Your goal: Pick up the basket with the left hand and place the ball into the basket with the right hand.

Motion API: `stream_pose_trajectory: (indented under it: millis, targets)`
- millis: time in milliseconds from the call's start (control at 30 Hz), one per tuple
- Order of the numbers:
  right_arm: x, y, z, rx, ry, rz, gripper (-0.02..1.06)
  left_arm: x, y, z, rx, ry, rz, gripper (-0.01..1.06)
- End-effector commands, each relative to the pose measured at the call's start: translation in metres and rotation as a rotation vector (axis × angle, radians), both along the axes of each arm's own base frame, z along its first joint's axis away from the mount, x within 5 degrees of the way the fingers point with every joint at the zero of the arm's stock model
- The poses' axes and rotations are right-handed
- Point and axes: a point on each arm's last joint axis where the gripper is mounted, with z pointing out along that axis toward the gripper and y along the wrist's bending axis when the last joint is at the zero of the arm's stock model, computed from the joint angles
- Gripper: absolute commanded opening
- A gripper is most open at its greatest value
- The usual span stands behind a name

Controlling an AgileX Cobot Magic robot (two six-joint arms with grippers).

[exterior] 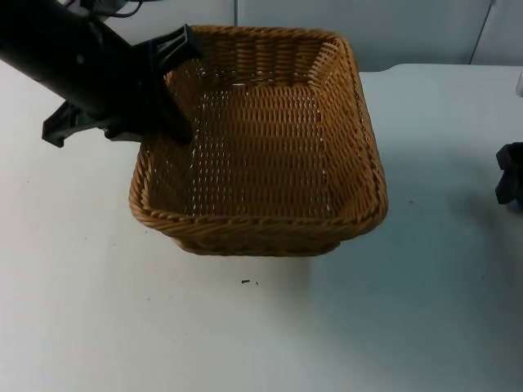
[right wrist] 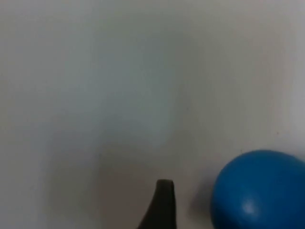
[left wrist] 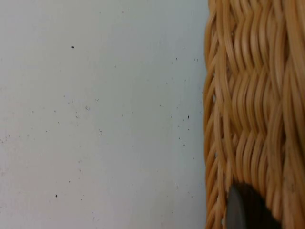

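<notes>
Basket [exterior: 261,155] rim in left gripper [exterior: 167,102]

Overhead view and close left wrist view, both on basket [exterior: 270,147].

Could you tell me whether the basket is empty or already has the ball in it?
Empty. The top view shows the basket's bare woven floor, and the blue ball lies on the white table by the right gripper.

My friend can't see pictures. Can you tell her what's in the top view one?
A square, tan woven wicker basket sits empty on a white table top. The left gripper on its black arm reaches over the basket's left rim, and the right gripper waits at the table's right edge.
</notes>
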Motion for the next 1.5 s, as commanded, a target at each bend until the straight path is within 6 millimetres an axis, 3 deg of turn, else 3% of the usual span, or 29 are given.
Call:
stream_pose_trajectory:
  millis: [0,267,367,500,533,600,633,700,800,833,933,967,1033,1067,1100,1133,1267,1300,1433,1467]
  targets:
    - [0.004,0.0,0.004,0.003,-0.034,0.007,0.67,0.0,0.0,0.007,-0.015,-0.018,0.012,0.0]
    - [0.004,0.0,-0.009,0.003,-0.012,0.005,0.64,0.0,0.0,0.007,-0.016,-0.016,0.01,0.0]
    - [0.005,-0.001,-0.009,0.0,-0.022,0.003,0.57,0.0,0.0,0.007,-0.014,-0.017,0.009,0.0]
    - [0.006,-0.001,-0.009,-0.003,-0.033,0.001,0.27,0.0,0.0,0.007,-0.01,-0.018,0.005,0.0]
    - [0.006,-0.001,-0.009,-0.003,-0.033,0.001,0.27,0.0,0.0,0.007,-0.01,-0.018,0.005,0.0]
    - [0.006,-0.001,-0.008,-0.002,-0.03,0.002,0.05,0.0,0.0,0.007,-0.007,-0.019,0.003,0.0]
    - [0.005,-0.001,-0.006,-0.001,-0.03,0.003,0.0,0.0,0.0,0.007,-0.008,-0.017,0.002,0.0]
    - [0.005,0.0,-0.001,0.001,-0.033,0.005,0.0,0.0,0.0,0.007,-0.008,-0.017,0.002,0.0]
    - [0.001,0.001,0.032,0.009,-0.072,0.006,0.0,-0.001,0.0,0.007,-0.009,-0.015,0.002,0.0]
    - [0.001,0.001,0.032,0.009,-0.072,0.006,0.0,-0.001,0.0,0.007,-0.009,-0.015,0.002,0.0]
    - [-0.006,0.005,0.079,0.018,-0.153,0.011,0.0,-0.001,0.0,0.007,-0.012,-0.011,0.004,0.0]
    - [-0.006,0.005,0.079,0.018,-0.153,0.011,0.0,-0.001,0.0,0.007,-0.012,-0.011,0.004,0.0]
    - [-0.013,0.014,0.114,0.027,-0.231,0.029,0.0,-0.001,0.0,0.007,-0.013,-0.009,0.001,0.0]
    - [-0.021,0.023,0.144,0.029,-0.31,0.052,0.0,-0.001,0.0,0.007,-0.014,-0.007,-0.001,0.0]
    - [-0.026,0.033,0.16,0.033,-0.348,0.079,0.0,-0.001,0.0,0.007,-0.014,-0.007,-0.001,0.0]
    - [-0.026,0.033,0.16,0.033,-0.348,0.079,0.0,-0.001,0.0,0.007,-0.014,-0.007,-0.001,0.0]
    - [-0.05,0.084,0.226,0.077,-0.512,0.224,0.0,-0.001,0.0,0.007,-0.015,-0.005,0.003,0.0]
    - [-0.05,0.084,0.226,0.077,-0.512,0.224,0.0,-0.001,0.0,0.007,-0.015,-0.005,0.003,0.0]
    - [-0.064,0.143,0.251,0.137,-0.568,0.388,0.0,-0.001,0.0,0.007,-0.015,-0.005,0.003,0.0]
    - [-0.064,0.143,0.251,0.137,-0.568,0.388,0.0,-0.001,0.0,0.007,-0.015,-0.005,0.003,0.0]
